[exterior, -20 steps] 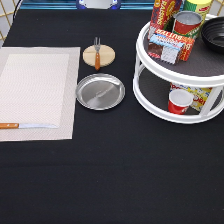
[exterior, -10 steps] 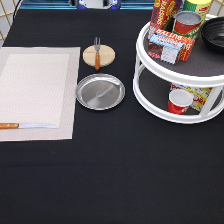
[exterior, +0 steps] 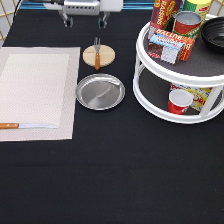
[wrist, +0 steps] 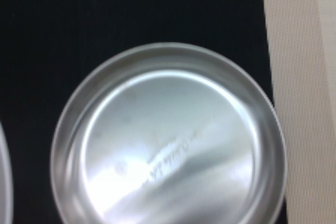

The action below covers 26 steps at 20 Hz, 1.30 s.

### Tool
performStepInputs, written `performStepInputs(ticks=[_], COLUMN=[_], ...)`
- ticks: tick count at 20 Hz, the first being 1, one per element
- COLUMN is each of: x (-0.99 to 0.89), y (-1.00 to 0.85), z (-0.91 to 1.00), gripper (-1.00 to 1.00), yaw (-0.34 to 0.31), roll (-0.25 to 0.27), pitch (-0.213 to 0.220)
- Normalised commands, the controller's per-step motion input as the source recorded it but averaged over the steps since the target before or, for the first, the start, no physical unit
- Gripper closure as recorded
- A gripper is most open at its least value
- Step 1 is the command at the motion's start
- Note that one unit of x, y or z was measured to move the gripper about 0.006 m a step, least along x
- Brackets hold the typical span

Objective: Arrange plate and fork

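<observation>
The shiny silver plate [exterior: 100, 91] lies on the black table just right of the placemat; it fills the wrist view [wrist: 169, 140]. The fork [exterior: 97, 52], with a brown wooden handle and silver prongs, lies on the round wooden disc [exterior: 106, 58] just above the plate in the exterior view. My gripper [exterior: 84, 21] hangs at the exterior view's top edge, above and beyond the disc. Its fingers are spread wide and hold nothing.
A beige placemat [exterior: 35, 90] lies at the exterior view's left, with an orange-handled knife [exterior: 25, 126] along its lower edge; its edge shows in the wrist view [wrist: 307, 100]. A white two-tier turntable [exterior: 150, 90] with cans, boxes and a red cup [exterior: 177, 101] stands at the right.
My gripper has come further into the exterior view at the top edge. The plate, fork and knife have not moved.
</observation>
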Motion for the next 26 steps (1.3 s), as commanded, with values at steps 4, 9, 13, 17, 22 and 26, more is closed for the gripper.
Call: performStepInputs(ticks=[4,9,13,17,22,26], x=[0.68,0.67,0.58,0.44,0.33,0.13], y=[-0.02,-0.02,-0.01,0.0,-0.01,-0.07], z=[-0.28,-0.25,-0.27,-0.29,-0.3,-0.4], gripper=[-1.0,-1.0,-1.0,-1.0,-1.0,-1.0], yaw=[0.113,0.114,0.091,0.024,0.0,0.0], roll=[0.0,0.004,0.03,0.08,0.131,0.19], pitch=[0.0,0.0,0.009,0.023,0.052,0.057])
